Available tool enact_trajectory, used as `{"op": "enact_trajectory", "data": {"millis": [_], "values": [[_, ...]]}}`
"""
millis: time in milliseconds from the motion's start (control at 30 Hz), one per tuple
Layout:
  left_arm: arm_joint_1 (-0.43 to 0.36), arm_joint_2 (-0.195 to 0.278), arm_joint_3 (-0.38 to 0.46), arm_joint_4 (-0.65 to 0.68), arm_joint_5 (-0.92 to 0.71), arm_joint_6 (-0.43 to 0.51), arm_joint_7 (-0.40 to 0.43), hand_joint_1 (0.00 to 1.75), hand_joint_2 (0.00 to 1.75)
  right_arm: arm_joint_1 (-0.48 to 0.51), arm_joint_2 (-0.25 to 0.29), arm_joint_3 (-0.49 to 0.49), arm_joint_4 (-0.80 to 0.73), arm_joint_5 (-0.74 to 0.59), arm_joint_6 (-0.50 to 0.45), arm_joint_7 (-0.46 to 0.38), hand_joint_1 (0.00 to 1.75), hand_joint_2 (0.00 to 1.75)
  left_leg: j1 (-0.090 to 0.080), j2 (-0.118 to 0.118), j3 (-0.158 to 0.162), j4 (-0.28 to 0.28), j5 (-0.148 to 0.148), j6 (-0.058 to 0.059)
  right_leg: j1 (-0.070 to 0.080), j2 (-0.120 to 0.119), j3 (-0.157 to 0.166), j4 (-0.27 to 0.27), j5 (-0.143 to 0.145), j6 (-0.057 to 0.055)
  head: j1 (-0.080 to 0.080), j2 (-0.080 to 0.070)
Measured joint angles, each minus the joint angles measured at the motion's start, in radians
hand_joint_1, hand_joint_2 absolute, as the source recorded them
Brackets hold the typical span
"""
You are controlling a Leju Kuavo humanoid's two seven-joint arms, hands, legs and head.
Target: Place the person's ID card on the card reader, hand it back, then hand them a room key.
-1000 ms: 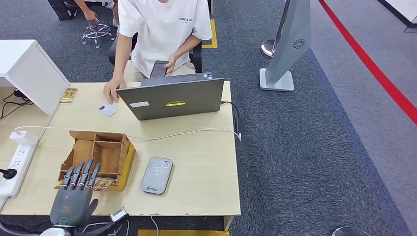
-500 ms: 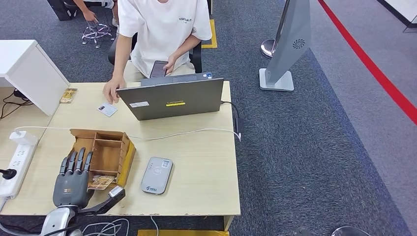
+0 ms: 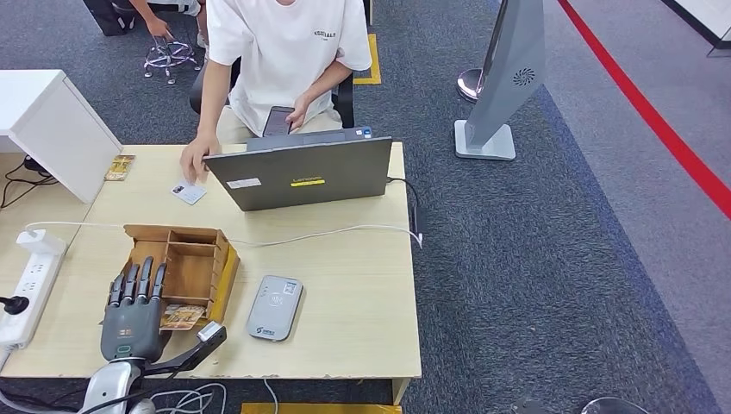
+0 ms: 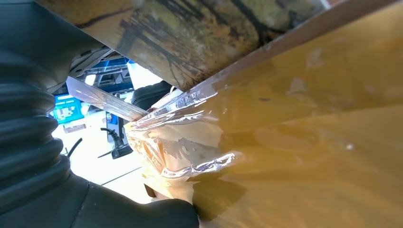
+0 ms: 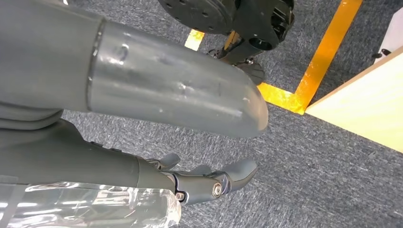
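The white ID card (image 3: 188, 191) lies on the desk by the laptop, just beside the seated person's hand (image 3: 196, 160). The grey card reader (image 3: 275, 307) lies flat near the desk's front edge. Left of it stands a wooden organiser (image 3: 185, 259), with patterned room key cards (image 3: 183, 316) lying at its front. My left hand (image 3: 134, 310) hovers over the organiser's front left corner and the edge of those cards, fingers straight and apart, thumb (image 3: 205, 333) close beside the palm. A patterned card (image 4: 190, 33) shows very near in the left wrist view. My right hand (image 5: 209, 183) hangs over the carpet, holding nothing.
An open laptop (image 3: 302, 177) stands between the person and me. A white cable (image 3: 328, 231) crosses the desk. A power strip (image 3: 30, 285) lies at the left edge, a white cabinet (image 3: 52, 121) behind it. Another card (image 3: 120, 167) lies far left.
My left hand has moved forward from the desk's front edge onto the organiser's front. The ID card has stayed put.
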Motion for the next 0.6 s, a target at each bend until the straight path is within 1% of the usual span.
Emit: {"op": "enact_trajectory", "data": {"millis": [133,233,433,600], "values": [[0.003,-0.006,0.000,-0.006,-0.002,0.002,-0.002,0.00,1.75,0.007,-0.006,0.011,0.000,-0.015,-0.004,0.008,0.00,0.00,0.000,0.000,0.000,0.000,0.000,0.000,0.000,0.000,0.000,0.000,0.000,0.000,0.000,0.000],[0.019,-0.011,-0.003,-0.037,-0.015,0.002,0.001,0.00,1.75,0.015,-0.007,0.015,-0.002,-0.027,-0.010,0.018,0.00,0.00,0.000,0.000,0.000,0.000,0.000,0.000,0.000,0.000,0.000,0.000,0.000,0.000,0.000,0.000],[0.091,-0.015,-0.038,-0.172,-0.076,0.000,0.040,0.00,1.75,0.039,-0.006,0.016,-0.020,-0.035,-0.004,0.025,0.00,0.00,0.000,0.000,0.000,0.000,0.000,0.000,0.000,0.000,0.000,0.000,0.000,0.000,0.000,0.000],[0.138,-0.012,-0.080,-0.273,-0.086,-0.004,0.068,0.00,1.75,0.049,0.000,0.013,-0.037,-0.032,0.007,0.024,0.00,0.00,0.000,0.000,0.000,0.000,0.000,0.000,0.000,0.000,-0.001,0.000,0.000,0.000,0.000,0.000]]}}
